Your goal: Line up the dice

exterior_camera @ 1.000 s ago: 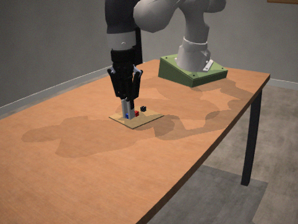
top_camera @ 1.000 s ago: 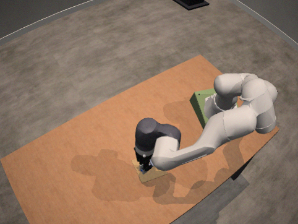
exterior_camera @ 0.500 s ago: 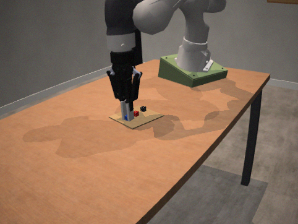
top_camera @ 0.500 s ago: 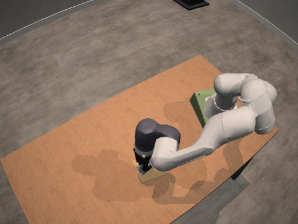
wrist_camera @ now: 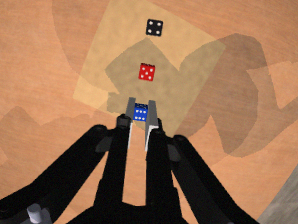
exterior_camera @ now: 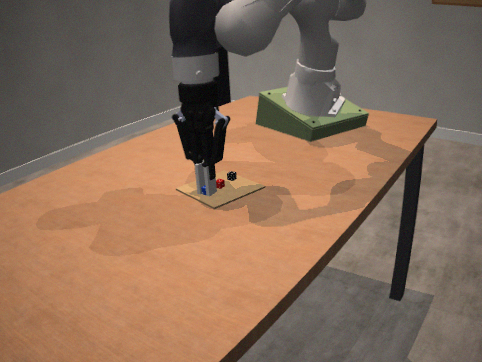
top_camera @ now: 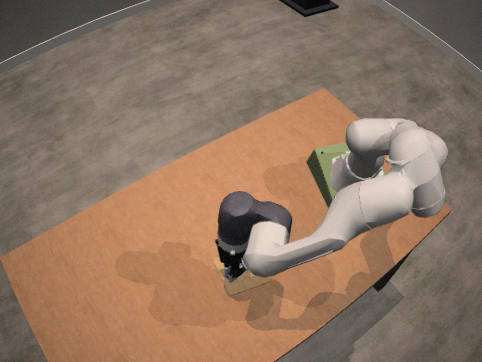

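My gripper (wrist_camera: 140, 109) is shut on the blue die (wrist_camera: 140, 112), which shows six pips in the wrist view. In the exterior view the gripper (exterior_camera: 204, 187) holds the blue die (exterior_camera: 204, 189) right down at the tan mat (exterior_camera: 220, 191), at the mat's end far from the robot's base. The red die (wrist_camera: 147, 72) lies flat on the mat (wrist_camera: 143, 60) showing five, and the black die (wrist_camera: 154, 27) lies beyond it showing four. The red die (exterior_camera: 220, 183) and black die (exterior_camera: 232, 175) stand toward the base. The three dice line up roughly straight. In the top view the arm hides most of the mat (top_camera: 242, 282).
The green base mount (exterior_camera: 311, 114) stands at the table's far end. The table's right edge (exterior_camera: 345, 230) runs well clear of the mat. The arm's shadows fall across the wood around the mat.
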